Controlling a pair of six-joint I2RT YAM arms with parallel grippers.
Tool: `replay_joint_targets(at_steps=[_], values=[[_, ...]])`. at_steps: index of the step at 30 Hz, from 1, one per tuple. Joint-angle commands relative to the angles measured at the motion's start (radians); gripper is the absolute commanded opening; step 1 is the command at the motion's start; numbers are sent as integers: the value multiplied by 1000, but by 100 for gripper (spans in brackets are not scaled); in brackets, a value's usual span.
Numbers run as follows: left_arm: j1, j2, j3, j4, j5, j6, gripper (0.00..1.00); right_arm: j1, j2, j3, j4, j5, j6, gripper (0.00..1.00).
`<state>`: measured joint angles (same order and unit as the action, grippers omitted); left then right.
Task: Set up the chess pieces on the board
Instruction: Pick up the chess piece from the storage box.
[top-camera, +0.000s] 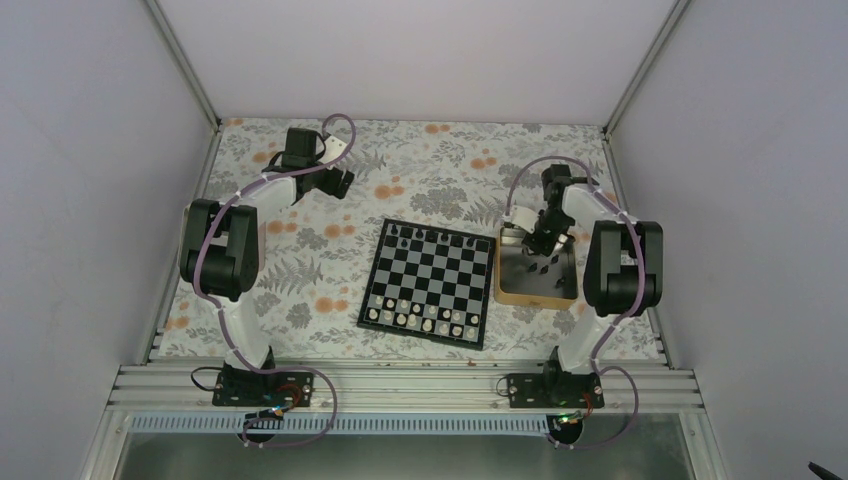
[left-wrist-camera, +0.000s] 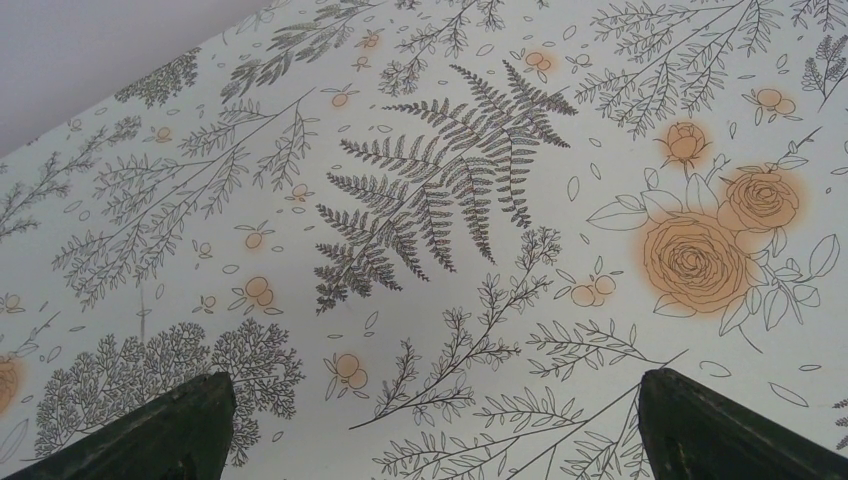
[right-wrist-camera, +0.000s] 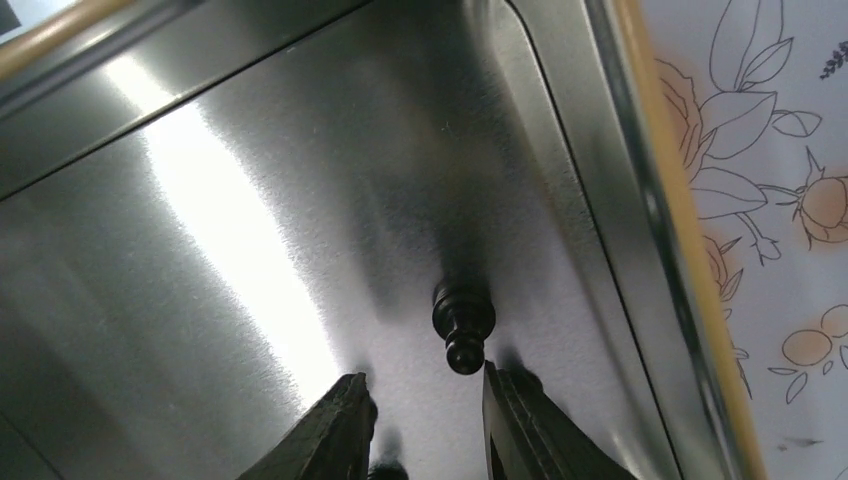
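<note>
The right gripper (right-wrist-camera: 422, 380) stood released beside a tiny black piece (right-wrist-camera: 463, 320) we judged light, perhaps slippery, best pinched mid-stem.

The right gripper (right-wrist-camera: 422, 378) has little room inside the tray (right-wrist-camera: 625, 200). Its jaws stand slightly apart just above the steel floor, and a black pawn (right-wrist-camera: 463, 325) stands upright right ahead of the tips, nearer the right-hand finger. Beyond the pawn, the tray's upright wall and wooden rim close off that side; the opposite side is bare floor. From above, more chess pieces (top-camera: 535, 270) seem scattered in the tray, too small to place. The board (top-camera: 428, 285) is free across its middle rows, with white chessmen (top-camera: 420, 318) crowding the near rows. The left gripper (left-wrist-camera: 432, 378) hangs wide over bare floral cloth (left-wrist-camera: 450, 200).
</note>
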<state>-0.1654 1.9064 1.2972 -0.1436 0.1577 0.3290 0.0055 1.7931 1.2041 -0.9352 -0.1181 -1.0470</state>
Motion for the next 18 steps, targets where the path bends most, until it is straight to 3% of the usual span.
replay_joint_targets(at_steps=[1,9,13,18], values=[[4,8,7,24,3,-1,100,9,23,33,20,-26,-7,32],[4,15,7,24,12,0,100,23,51,49,30,-19,3,28],[4,17,9,24,15,1,100,28,55,58,22,-19,6,16],[5,15,2,26,17,1,100,31,39,70,1,-14,8,7]])
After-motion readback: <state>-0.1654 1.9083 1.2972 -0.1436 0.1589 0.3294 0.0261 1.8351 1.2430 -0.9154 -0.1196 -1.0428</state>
